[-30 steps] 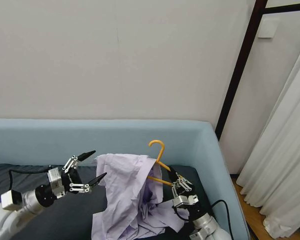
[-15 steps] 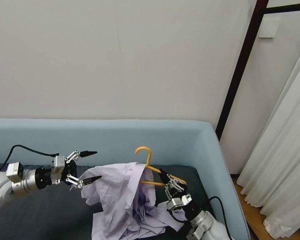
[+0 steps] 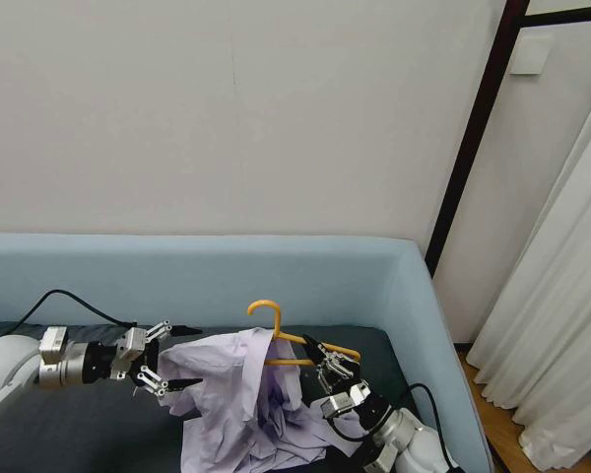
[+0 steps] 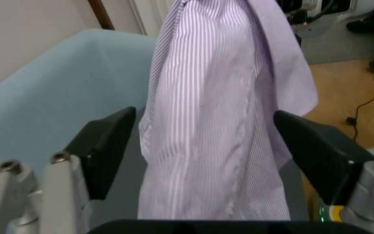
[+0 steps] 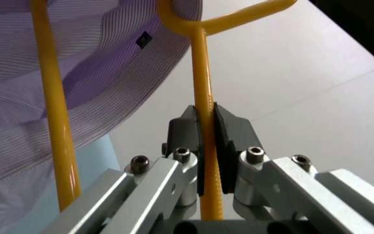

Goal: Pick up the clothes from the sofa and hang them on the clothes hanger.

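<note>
Lilac striped shirt (image 3: 238, 389) draped over yellow hanger (image 3: 276, 340): upper part on hanger, rest trailing in heap onto dark seat cushion (image 3: 79, 424) of light blue sofa (image 3: 276, 266). Hanger held above seat, hook up, body tilted. Right gripper (image 5: 206, 117) at sofa's right end, fingers pinched narrow on hanger's bare arm, clear of fabric. Left gripper (image 4: 206, 114) beside shirt's left edge, fingers spread wide, fabric hanging just ahead between them; contact not clear.

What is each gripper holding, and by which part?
Right gripper clamps the yellow hanger by one thin bar. Left gripper holds nothing, open at the purple shirt.
</note>
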Motion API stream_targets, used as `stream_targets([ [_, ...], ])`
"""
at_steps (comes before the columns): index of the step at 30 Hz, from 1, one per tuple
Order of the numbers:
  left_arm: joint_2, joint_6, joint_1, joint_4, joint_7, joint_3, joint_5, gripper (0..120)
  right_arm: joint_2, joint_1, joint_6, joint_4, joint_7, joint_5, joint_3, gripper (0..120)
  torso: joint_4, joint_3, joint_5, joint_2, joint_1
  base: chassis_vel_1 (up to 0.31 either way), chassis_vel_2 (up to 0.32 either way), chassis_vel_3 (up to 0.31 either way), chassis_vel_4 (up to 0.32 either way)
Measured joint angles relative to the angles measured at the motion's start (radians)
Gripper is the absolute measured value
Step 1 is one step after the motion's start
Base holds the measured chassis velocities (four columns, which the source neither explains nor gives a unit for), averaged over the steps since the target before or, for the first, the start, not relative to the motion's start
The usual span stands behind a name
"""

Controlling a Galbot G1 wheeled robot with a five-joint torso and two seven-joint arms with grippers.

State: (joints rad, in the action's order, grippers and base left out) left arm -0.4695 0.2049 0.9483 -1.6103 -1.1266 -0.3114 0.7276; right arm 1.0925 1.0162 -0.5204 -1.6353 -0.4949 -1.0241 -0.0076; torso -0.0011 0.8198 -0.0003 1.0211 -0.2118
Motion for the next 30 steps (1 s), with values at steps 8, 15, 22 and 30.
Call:
stream_targets([
  [8, -0.021, -0.001, -0.036, 0.016, -0.021, 0.037, -0.012, 49, 0.010, 0.001, -0.025, -0.021, -0.008, -0.074, 0.025, 5, -0.0001, 0.000, 0.0001, 0.000, 0.000, 0.000, 0.000, 0.000, 0.000],
  [15, -0.038, 0.004, -0.066, 0.040, -0.025, 0.071, -0.023, 26, 0.022, 0.000, -0.043, -0.034, -0.014, -0.124, 0.036, 5, 0.0000, 0.000, 0.0001, 0.000, 0.000, 0.000, 0.000, 0.000, 0.000],
  [22, -0.048, 0.012, -0.086, 0.063, -0.027, 0.094, -0.027, 4, 0.024, -0.001, -0.044, -0.033, -0.024, -0.125, 0.029, 5, 0.0000, 0.000, 0.0000, 0.000, 0.000, 0.000, 0.000, 0.000, 0.000],
  [30, -0.055, 0.013, -0.090, 0.079, -0.046, 0.096, -0.026, 4, 0.014, 0.003, -0.021, -0.035, -0.019, -0.015, -0.009, 14, 0.0000, 0.000, 0.0001, 0.000, 0.000, 0.000, 0.000, 0.000, 0.000],
])
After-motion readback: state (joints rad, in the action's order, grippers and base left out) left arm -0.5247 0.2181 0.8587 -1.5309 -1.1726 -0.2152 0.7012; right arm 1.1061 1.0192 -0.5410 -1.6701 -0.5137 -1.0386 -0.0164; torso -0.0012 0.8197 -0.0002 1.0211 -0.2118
